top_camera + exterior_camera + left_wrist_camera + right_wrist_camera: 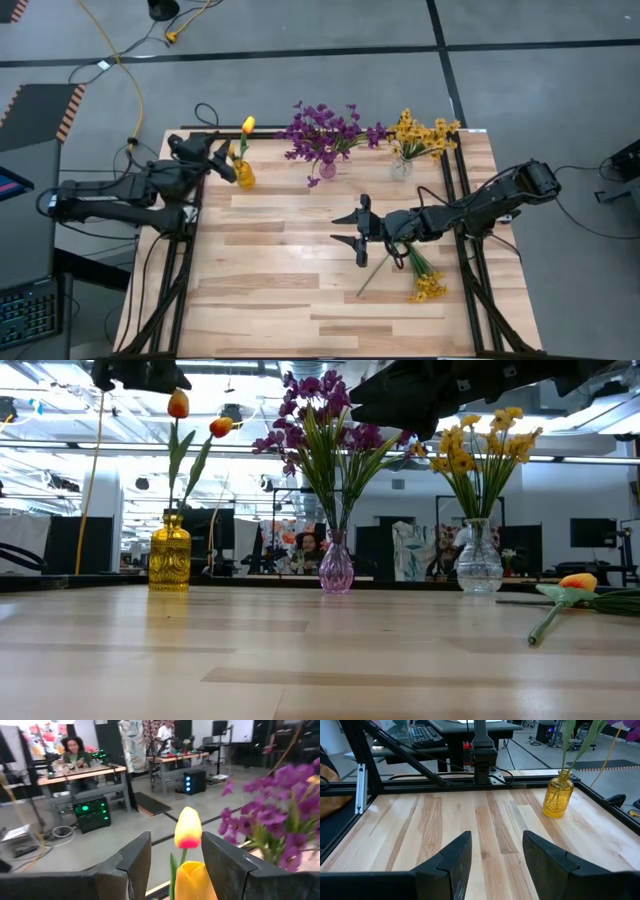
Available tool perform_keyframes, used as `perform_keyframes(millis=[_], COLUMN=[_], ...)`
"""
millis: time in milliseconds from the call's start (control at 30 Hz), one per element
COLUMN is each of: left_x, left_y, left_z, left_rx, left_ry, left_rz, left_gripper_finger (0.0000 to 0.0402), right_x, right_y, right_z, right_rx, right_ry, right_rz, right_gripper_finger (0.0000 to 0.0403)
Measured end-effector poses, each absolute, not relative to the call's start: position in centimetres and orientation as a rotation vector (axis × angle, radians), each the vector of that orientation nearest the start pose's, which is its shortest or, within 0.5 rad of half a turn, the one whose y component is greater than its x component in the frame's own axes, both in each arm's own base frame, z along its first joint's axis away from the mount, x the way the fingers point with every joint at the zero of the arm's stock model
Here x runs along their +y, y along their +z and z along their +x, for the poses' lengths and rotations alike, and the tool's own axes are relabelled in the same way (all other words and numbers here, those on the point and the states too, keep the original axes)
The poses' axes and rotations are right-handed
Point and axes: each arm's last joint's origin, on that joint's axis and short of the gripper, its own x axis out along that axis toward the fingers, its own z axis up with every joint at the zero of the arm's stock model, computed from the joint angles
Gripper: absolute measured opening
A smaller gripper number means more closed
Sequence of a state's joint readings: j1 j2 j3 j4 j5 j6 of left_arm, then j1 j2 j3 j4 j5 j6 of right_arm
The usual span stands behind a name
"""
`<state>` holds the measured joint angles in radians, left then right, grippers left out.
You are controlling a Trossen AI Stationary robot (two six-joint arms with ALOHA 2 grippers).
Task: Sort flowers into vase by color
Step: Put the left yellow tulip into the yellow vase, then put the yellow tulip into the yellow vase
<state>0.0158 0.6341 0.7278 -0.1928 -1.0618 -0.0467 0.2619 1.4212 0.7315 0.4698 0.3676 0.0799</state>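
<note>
left fingers [135, 865] apart | tulip bud [188, 828] between, untouched | yellow vase [243, 174] below

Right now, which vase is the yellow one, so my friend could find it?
Look along the far edge of the wooden table, where three vases stand in a row. The yellow vase is at the end next to the left arm, beside the purple vase. It alone is amber glass and holds orange-yellow tulips.

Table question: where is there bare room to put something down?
The table's near half and left side, in front of the yellow vase, are bare. Crowded: the far edge with its vases, and the right side, where loose flowers lie under the right gripper.
</note>
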Motion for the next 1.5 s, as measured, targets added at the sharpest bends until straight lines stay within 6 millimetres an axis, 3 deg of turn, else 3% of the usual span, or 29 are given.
perform_keyframes(millis=[233, 700, 1500], left_x=[2.5, 2.4, -0.4], left_y=[34.5, 35.1, 35.0], left_z=[12.0, 10.7, 11.9], left_rx=[0.026, -0.005, -0.008], left_ry=[0.956, 0.9, 0.208], left_rz=[-0.014, 0.008, -0.028], left_gripper_finger=[0.0163, 0.0163, 0.0163], right_x=[6.8, 6.8, 8.7], right_y=[23.4, 23.4, 23.1], right_z=[29.3, 29.3, 28.6], right_rx=[0.205, 0.205, 0.246], right_ry=[-0.114, -0.114, -0.046], right_rz=[0.011, 0.012, -0.009], right_gripper_finger=[0.0202, 0.0202, 0.0202])
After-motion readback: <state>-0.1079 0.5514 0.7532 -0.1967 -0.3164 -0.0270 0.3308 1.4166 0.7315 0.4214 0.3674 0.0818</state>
